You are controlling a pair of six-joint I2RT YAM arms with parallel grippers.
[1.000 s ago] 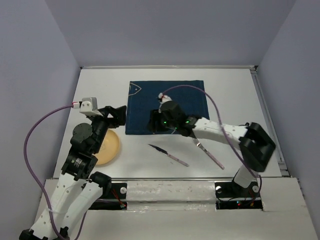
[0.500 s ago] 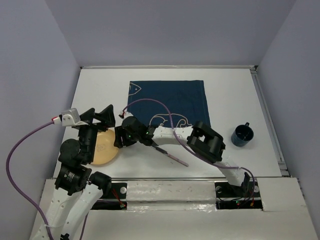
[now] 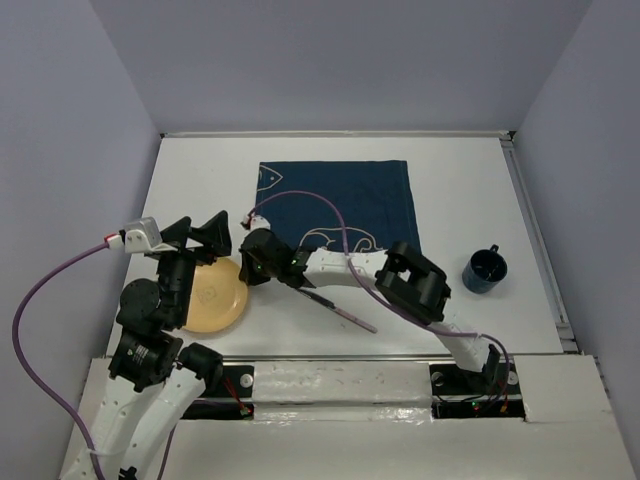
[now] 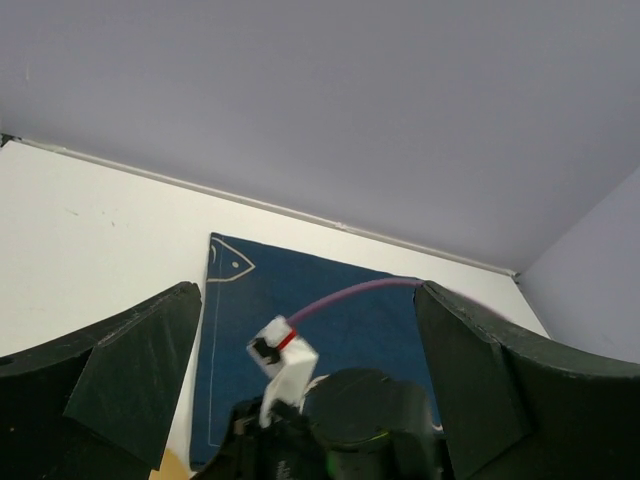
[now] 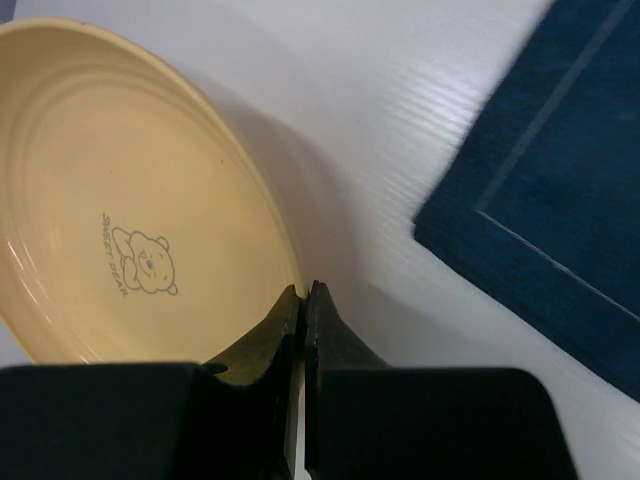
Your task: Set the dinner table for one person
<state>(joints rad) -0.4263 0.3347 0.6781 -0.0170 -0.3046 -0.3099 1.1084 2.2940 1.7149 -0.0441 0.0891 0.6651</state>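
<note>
sliding the yellow plate [image 3: 212, 302], at 8 o'clock on the white worktop [image 3: 200, 170] spread beneath both arms, with the right pincer [image 5: 303, 298] clamped shut on its 2 o'clock rim, wants a low, level pull toward the blue mat [image 3: 335, 205] at 12, clear of the wide-open, empty left pincer [image 3: 200, 235].

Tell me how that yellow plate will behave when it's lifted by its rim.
The yellow plate looks rigid, with moulded rings, so it should keep its shape rather than flex. Its smooth surface and thin rim suggest it may slip or pivot in the right gripper, which pinches one edge only, so the wide dish would probably droop.
</note>
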